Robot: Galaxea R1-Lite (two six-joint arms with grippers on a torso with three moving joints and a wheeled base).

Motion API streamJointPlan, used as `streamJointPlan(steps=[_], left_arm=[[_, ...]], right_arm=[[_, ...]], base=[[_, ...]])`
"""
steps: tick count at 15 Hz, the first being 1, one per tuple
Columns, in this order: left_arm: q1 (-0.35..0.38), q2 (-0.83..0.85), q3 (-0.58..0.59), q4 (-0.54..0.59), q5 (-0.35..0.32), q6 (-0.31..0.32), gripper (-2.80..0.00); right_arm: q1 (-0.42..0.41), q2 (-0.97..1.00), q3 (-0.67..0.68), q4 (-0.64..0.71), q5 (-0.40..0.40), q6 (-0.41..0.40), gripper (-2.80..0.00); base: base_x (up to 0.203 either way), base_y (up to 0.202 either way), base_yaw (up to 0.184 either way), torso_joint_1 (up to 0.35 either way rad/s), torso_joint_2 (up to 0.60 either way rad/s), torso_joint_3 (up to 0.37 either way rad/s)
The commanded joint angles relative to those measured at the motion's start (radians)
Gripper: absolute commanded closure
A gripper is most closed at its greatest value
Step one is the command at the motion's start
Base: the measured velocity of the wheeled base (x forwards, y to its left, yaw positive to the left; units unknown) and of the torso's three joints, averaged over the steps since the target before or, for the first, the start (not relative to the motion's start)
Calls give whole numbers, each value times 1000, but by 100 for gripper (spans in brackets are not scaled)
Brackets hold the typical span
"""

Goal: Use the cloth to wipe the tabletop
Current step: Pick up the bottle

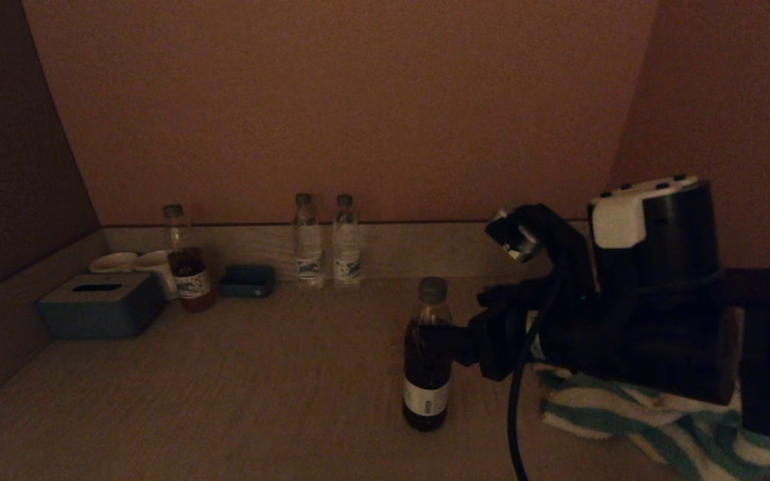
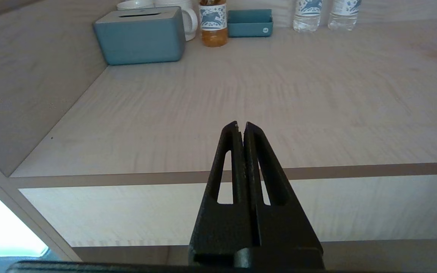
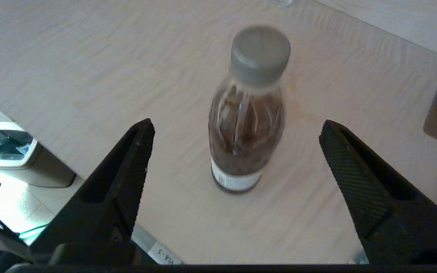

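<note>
Cloth (image 1: 666,427): striped teal and white, lying crumpled on the table (image 1: 258,401) at the near right, partly under the right arm.
Right end effector (image 3: 237,151): fingers spread wide, empty, pointed at the dark bottle (image 1: 427,354), which stands upright just left of the cloth.
Left end effector (image 2: 244,129): fingers pressed together, nothing in them, hanging off the table's front edge.
Back row: tissue box (image 1: 99,304), mugs, two water bottles (image 1: 326,240) by the wall.
</note>
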Motion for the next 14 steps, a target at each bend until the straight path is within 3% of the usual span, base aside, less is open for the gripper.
streamJointPlan(steps=[1,14], left_arm=[[-2,1,0,0,0,0,0],[0,1,0,0,0,0,0]], right_arm=[[0,38,-23,-2,1,2,-280],[0,127,-94,-2,6,6,-280]], base=[[0,0,0,0,0,0],[0,0,0,0,0,0]])
